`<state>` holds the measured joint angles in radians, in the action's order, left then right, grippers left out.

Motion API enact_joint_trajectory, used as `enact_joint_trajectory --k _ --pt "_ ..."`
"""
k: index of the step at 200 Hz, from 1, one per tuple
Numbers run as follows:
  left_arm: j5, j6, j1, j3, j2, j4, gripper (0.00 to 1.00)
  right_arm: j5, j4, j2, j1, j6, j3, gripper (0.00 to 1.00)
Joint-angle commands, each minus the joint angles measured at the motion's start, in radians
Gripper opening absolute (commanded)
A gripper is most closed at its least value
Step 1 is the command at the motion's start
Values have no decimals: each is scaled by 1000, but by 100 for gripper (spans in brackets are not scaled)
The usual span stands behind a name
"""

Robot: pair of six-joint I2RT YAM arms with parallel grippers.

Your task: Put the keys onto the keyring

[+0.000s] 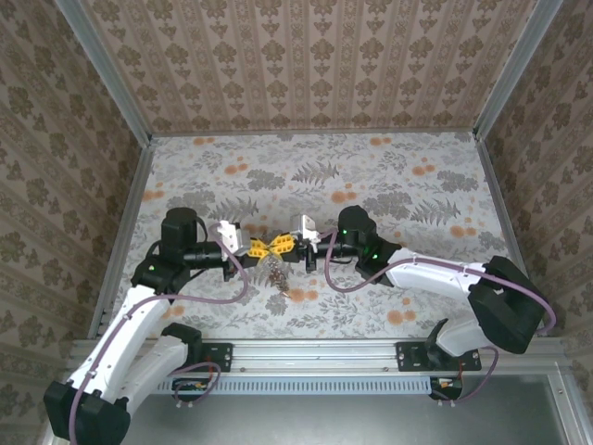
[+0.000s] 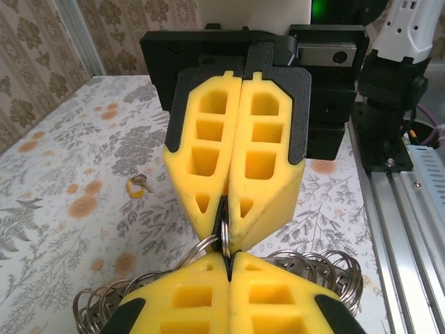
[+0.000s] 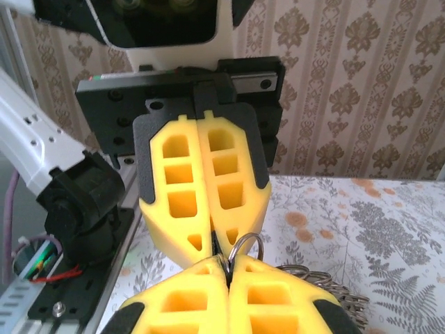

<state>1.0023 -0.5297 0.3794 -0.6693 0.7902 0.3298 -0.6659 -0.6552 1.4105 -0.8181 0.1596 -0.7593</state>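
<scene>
Over the floral table point(image 1: 389, 185) the two grippers meet tip to tip. The left gripper point(image 2: 229, 263) and right gripper point(image 2: 226, 221) are both clamped shut on the thin dark keyring point(image 2: 224, 235) between them. One bunch of silvery wire loops point(image 2: 327, 268) sits just beneath. The left wrist view shows one key point(image 2: 139, 184) with a yellow tag lying on the table, well apart from the grippers

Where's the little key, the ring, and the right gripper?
key point(image 2: 133, 189), left wrist view, on its yellow tag.
ring point(image 3: 249, 236), right wrist view, on its top arc.
right gripper point(image 2: 228, 235), left wrist view, where its fingertips meet.
</scene>
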Motion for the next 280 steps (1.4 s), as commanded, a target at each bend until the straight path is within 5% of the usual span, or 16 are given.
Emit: enact_joint_trajectory --k 1,14,62,87,171,280 --pt "60 -79 28 -47 2 91 0 -30 105 -69 -19 133 -68 1" --pt "27 -116 29 -63 -6 136 0 -8 207 -86 -19 195 -80 15" --pt "6 -200 33 -92 -4 242 0 96 319 -133 -3 264 -56 40" --pt "-15 -240 33 -113 14 302 0 115 345 -161 0 272 -43 46" --pt "-26 -273 36 -151 58 314 0 57 498 -139 -4 217 -94 42" --pt "44 -73 35 -50 35 83 0 23 332 -92 -10 117 -71 26"
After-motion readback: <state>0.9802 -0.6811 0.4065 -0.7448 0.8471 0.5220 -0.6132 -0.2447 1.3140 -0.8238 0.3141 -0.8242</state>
